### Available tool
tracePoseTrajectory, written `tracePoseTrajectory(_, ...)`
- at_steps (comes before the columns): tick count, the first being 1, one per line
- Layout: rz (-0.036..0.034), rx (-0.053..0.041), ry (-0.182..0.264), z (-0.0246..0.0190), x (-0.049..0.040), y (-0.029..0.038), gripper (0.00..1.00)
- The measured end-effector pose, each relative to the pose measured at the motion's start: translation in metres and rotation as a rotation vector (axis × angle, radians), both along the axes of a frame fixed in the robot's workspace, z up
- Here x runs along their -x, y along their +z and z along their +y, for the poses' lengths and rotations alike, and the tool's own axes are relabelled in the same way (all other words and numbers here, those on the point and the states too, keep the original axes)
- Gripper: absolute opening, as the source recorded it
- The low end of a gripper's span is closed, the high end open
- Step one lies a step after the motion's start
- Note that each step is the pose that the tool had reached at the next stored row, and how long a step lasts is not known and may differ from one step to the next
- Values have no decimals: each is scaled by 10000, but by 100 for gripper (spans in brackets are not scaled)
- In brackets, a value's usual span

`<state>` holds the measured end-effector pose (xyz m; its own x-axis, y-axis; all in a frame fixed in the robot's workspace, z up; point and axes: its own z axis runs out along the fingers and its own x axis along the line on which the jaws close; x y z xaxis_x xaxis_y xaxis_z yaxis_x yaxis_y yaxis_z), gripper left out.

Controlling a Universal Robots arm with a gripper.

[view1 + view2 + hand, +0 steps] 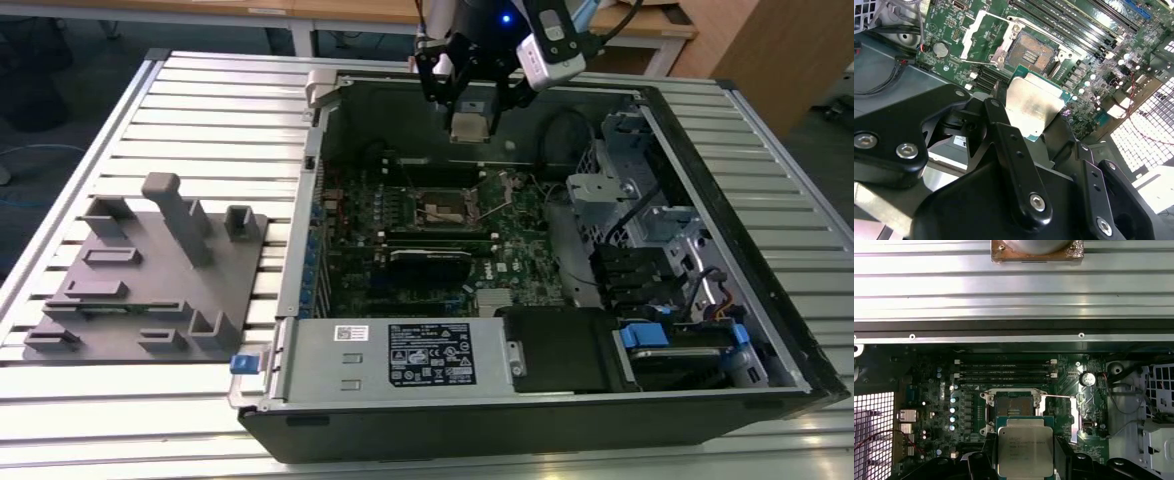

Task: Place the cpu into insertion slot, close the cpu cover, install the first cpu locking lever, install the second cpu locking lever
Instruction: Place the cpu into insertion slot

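My gripper [470, 112] hangs over the far wall of the open computer case, shut on the cpu [470, 127], a flat square chip with a dull metal top. In both wrist views the cpu [1031, 107] [1025, 450] sits clamped between the black fingers [999, 110], held in the air short of the socket. The insertion slot [446, 210] [1036, 50] [1013, 407] lies bare on the green board with nothing in it. The cpu cover [969, 32] stands flipped open beside the slot. A thin locking lever [1059, 396] sticks out sideways from the socket.
A grey fixture block [147, 280] rests on the slatted metal table at the exterior view's left. Inside the case are a power supply [400, 355], a drive cage [641, 200], a black card [427, 262] and long memory slots [1004, 371]. The case walls [467, 80] ring the board.
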<state>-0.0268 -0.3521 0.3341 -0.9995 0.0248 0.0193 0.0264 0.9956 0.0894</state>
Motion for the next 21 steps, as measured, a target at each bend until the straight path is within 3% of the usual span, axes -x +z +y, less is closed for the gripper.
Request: tracePoseTrajectory(21, 1, 2, 0, 0, 0, -41, 54)
